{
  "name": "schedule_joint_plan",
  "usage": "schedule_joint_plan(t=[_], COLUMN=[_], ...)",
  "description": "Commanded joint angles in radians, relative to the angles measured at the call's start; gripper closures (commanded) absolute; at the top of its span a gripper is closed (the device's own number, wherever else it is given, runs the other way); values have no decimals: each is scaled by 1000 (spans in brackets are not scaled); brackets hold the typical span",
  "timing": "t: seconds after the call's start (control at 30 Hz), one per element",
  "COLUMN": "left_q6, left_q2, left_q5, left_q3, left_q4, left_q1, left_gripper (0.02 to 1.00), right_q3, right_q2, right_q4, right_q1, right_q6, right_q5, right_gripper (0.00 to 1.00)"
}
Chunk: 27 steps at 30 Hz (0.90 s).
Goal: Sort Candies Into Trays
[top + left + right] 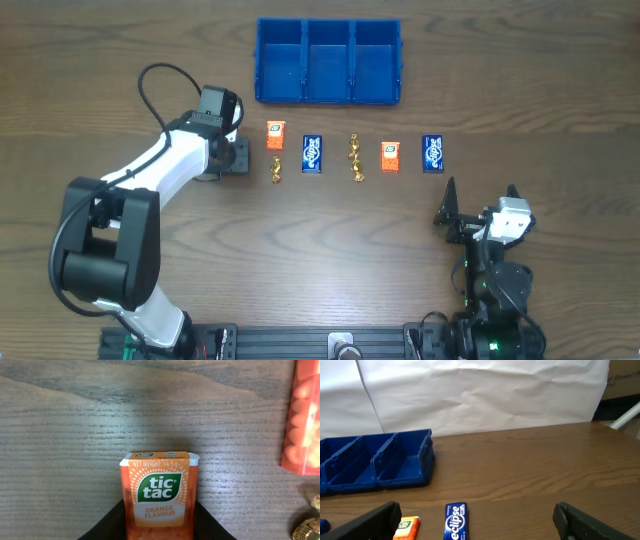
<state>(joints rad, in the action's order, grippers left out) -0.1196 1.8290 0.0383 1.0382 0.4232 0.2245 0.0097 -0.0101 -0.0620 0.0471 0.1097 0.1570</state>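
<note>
Orange box (160, 487) between left gripper (160, 522) fingers

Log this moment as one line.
left gripper: shut on orange candy box | right gripper: open, near own base | blue tray: empty

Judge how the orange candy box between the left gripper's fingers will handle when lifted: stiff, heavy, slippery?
Probably stiff: the orange candy box shows straight edges where it sits in the left gripper. Likely light, being a small plastic pack. Its smooth faces may be slippery, so it could twist in the grip.
</note>
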Motion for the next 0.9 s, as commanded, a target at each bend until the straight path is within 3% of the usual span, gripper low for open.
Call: schedule_joint_plan(t=[0.03, 0.23, 0.57, 0.9], left_q6=[-20, -88, -99, -123], left_q2=[2, -7, 153, 391], left_q5=[-15, -122, -150, -150], left_q3=[113, 457, 891, 998], left_q4=[74, 265, 283, 309], left_q1=[11, 94, 163, 158], left_gripper=[720, 730, 722, 720], right_q3=[-2, -2, -2, -2], right_q2=[7, 7, 7, 7], right_q4=[-3, -3, -3, -3], right_q1=[-5, -5, -5, -5], right_q6=[-10, -10, -10, -10], right_q5=[9, 9, 9, 9], right_gripper=[3, 3, 3, 3])
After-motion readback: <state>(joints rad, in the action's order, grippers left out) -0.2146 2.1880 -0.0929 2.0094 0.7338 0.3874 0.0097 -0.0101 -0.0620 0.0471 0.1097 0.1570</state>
